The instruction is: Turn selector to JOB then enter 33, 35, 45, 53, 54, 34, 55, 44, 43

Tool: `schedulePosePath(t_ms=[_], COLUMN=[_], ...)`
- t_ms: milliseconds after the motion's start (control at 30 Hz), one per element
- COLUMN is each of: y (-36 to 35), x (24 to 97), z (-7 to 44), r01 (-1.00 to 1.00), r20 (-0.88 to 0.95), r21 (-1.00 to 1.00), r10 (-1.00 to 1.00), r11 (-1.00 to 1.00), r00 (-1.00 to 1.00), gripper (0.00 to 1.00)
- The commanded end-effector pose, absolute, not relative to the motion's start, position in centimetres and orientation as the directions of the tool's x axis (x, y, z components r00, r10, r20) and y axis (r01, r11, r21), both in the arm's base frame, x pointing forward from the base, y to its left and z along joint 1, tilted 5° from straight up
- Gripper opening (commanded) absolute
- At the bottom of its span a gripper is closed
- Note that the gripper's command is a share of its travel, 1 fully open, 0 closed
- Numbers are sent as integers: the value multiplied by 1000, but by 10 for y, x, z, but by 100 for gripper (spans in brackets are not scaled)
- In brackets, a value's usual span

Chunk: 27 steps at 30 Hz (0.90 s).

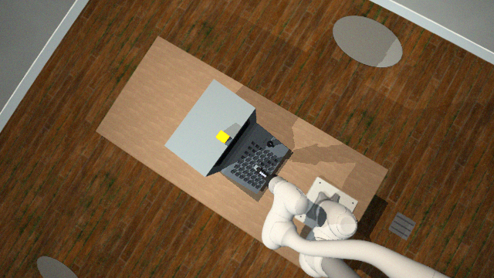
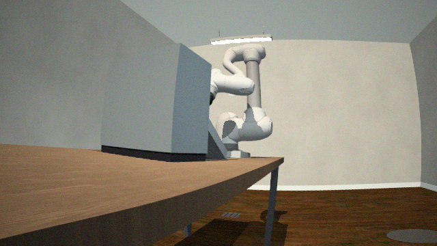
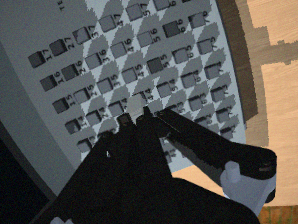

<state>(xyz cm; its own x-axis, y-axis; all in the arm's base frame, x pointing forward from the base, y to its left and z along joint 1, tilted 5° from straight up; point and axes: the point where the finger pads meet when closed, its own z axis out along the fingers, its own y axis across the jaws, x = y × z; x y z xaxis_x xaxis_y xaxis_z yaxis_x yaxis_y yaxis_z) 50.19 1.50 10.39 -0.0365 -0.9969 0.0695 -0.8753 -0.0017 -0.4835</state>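
Observation:
The keypad panel (image 1: pixel 262 133) (image 3: pixel 35 25) slopes in front of the machine's cabinet (image 1: pixel 204 120) (image 2: pixel 143 102). My gripper (image 1: pixel 256 167) (image 3: pixel 138 105) is shut and empty, its pale tips over the middle of the keys. In the wrist view they overlap the lower left of key 44 (image 3: pixel 138 97), just right of key 34 (image 3: pixel 116 107). I cannot tell whether they touch. Key 45 (image 3: pixel 130 75), key 35 (image 3: pixel 105 84), key 55 (image 3: pixel 155 65) and key 54 (image 3: pixel 164 89) show uncovered. The fingers hide keys 33 and 43. No key looks lit. The black selector (image 1: pixel 270 144) is too small to read.
A yellow block (image 1: pixel 222 136) stands out on the cabinet's top near its front edge. The cabinet rises behind the keypad and hides the gripper in the exterior view. The arm's white base plate (image 1: pixel 318 183) is on the wooden table (image 1: pixel 135 100) (image 2: pixel 85 184).

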Motion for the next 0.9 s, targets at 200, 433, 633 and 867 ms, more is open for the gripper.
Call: schedulePosePath(t_ms=[200, 433, 633, 867], y=[13, 13, 13, 12], x=[500, 502, 503, 505], z=[101, 98, 96, 93], r01=[-877, -877, -877, -877], r20=[70, 70, 70, 70], r21=[-481, -481, -481, -481], r10=[-997, -997, -997, -997], r11=[3, 3, 3, 3], r00=[-41, -41, -41, -41], gripper=[0, 0, 0, 0])
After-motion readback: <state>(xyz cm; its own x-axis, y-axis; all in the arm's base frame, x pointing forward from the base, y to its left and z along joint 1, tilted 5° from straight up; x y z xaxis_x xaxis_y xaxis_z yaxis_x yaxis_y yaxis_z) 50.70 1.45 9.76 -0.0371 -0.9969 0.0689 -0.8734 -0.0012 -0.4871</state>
